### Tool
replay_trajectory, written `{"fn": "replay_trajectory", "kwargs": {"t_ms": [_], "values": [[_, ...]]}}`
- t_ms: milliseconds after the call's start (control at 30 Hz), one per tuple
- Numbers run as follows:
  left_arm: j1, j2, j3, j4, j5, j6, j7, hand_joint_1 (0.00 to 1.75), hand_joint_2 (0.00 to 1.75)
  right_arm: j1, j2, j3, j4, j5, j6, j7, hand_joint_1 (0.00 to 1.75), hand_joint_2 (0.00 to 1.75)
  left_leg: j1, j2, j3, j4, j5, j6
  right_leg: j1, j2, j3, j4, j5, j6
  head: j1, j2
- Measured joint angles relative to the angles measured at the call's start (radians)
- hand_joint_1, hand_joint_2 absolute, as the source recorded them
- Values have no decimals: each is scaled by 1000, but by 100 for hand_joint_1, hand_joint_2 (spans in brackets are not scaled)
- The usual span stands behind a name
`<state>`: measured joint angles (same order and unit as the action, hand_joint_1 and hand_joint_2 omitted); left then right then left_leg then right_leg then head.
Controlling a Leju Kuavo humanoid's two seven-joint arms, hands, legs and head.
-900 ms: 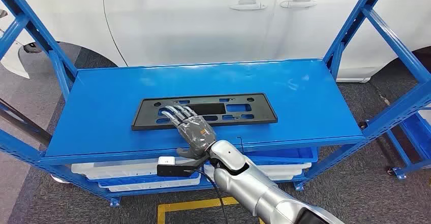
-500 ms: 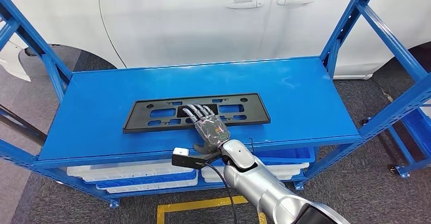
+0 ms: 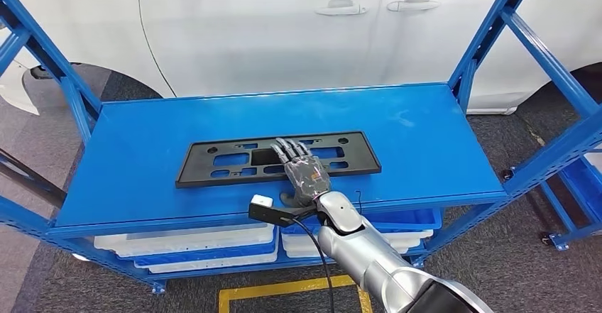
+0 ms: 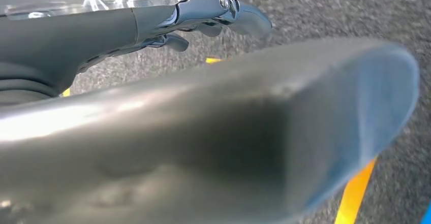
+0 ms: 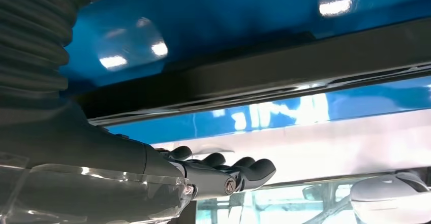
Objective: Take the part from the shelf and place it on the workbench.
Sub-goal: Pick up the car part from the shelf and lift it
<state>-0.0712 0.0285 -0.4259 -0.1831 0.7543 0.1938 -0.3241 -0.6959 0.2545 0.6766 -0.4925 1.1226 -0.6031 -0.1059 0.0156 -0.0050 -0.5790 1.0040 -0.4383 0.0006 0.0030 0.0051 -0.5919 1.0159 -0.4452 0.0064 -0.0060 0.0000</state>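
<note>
so compared w/ the earlier shots the right hand [image 3: 302, 171] has slid along the part toward its right half and pushed a bit further in. The whole view barely moved though, so that shift is the arm, not the camera

The part [image 3: 213, 162] is a flat black plastic frame w/ cutouts, lying flat on the top deck of the blue shelf [image 3: 426, 143], long side running across, nearer the front edge than the back. Makes sense it's kept there, within reach from the aisle

Right hand lies palm down over the near middle of the part, fingers [image 3: 287, 147] stretched out flat across it, not curled around anything. So not gripping yet imo, more like pressing or lining up. A thin flat piece lying flush like that gives nothing to get under, so I'd guess it needs dragging toward the front edge first

Left hand [image 4: 223, 13] hangs down by the floor, in the left wrist view. Too blurry/close, can't tell if it's clenched or loose

White car [image 3: 284, 22] is parked right behind the shelf
</note>
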Motion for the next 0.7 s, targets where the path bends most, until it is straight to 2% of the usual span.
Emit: {"fn": "replay_trajectory", "kwargs": {"t_ms": [33, 67, 133, 167, 200, 233, 300, 333, 367, 467, 500, 567, 633, 667, 700], "values": [[0, 0, 0, 0, 0, 1, -1, 0, 0, -2, 0, -2, 5, 13, -5, 8, 0, 175, 2, 1, 1, -3, 2, 5, -1, 0, -11, 25, -17, 6, 1, 0], [-1, 0, 0, 0, 0, 1, -1, 0, 0, -4, 0, -3, 10, 26, -12, 18, 0, 175, 3, 1, 1, -4, 4, 9, -3, 0, -35, 77, -47, 11, 2, 0], [-2, 1, 0, 0, -1, 1, -3, 0, 0, -5, 0, -3, 24, 52, -28, 38, 0, 175, 3, 1, -1, -4, 4, 12, -7, 0, -105, 222, -111, 19, 3, 0], [-2, 1, -1, 0, -1, 1, -3, 0, 0, -5, 0, -3, 30, 65, -38, 48, 0, 175, 2, 1, -1, -4, 4, 13, -9, -1, -133, 278, -128, 22, 3, 0], [-2, 1, -1, 0, -2, 1, -4, 0, 0, -6, 0, -2, 35, 77, -47, 59, 0, 175, 2, 1, 0, -4, 4, 13, -10, -1, -141, 291, -121, 22, 3, 0], [-2, 1, -1, 0, -2, 1, -4, 0, 0, -7, 0, -2, 39, 86, -54, 67, 0, 175, 2, 0, 2, -4, 3, 12, -10, -1, -125, 259, -94, 21, 4, 0], [-4, 0, -2, 0, -3, 1, -5, 0, 0, -11, 0, -2, 45, 97, -62, 77, 0, 175, 2, -1, 6, -4, 2, 9, -9, -1, -53, 110, -25, 12, 4, 0], [-5, 0, -2, 0, -3, 1, -5, 0, 0, -14, 0, -2, 47, 99, -63, 79, 3, 175, 0, -2, 7, -3, 1, 6, -7, -2, -22, 44, -1, 7, 3, 0], [-5, -1, -2, 0, -3, 1, -5, 0, 0, -15, 1, -2, 49, 101, -64, 79, 25, 175, -1, -2, 6, -3, 0, 2, -4, -2, -3, 3, 10, 2, 3, 0], [-6, -1, -2, 0, -3, 1, -5, 0, 0, -17, 2, 0, 55, 134, -75, 109, 153, 175, -2, -1, 6, -5, 0, -16, 1, -1, 2, -15, 15, -12, 3, 0], [-6, 0, -2, 0, -3, 1, -5, 0, 0, -17, 2, 1, 56, 161, -80, 132, 175, 175, -1, -1, 5, -2, -3, -22, -1, -2, 4, -19, 17, -18, 2, 0], [-7, -1, -2, 0, -4, 2, -6, 0, 0, -14, 3, 9, 49, 250, -88, 190, 175, 175, 2, 0, -19, 54, -40, -30, -6, -3, 9, -30, 23, -29, -1, 0], [-7, 0, -2, 0, -3, 5, -7, 0, 0, -6, 3, 24, 32, 355, -92, 246, 175, 175, 4, 0, -79, 185, -107, -36, -5, -4, 10, -33, 24, -35, -4, 0], [-6, 0, -2, 0, -3, 7, -9, 0, 0, 0, 3, 36, 23, 396, -92, 271, 175, 175, 4, 0, -109, 248, -131, -38, -4, -4, 9, -32, 23, -36, -4, 0], [-6, 1, -2, 0, -2, 8, -11, 0, 0, 6, 3, 52, 16, 422, -92, 293, 175, 175, 5, 0, -126, 282, -136, -39, -3, -4, 9, -31, 22, -37, -4, 0]]}}
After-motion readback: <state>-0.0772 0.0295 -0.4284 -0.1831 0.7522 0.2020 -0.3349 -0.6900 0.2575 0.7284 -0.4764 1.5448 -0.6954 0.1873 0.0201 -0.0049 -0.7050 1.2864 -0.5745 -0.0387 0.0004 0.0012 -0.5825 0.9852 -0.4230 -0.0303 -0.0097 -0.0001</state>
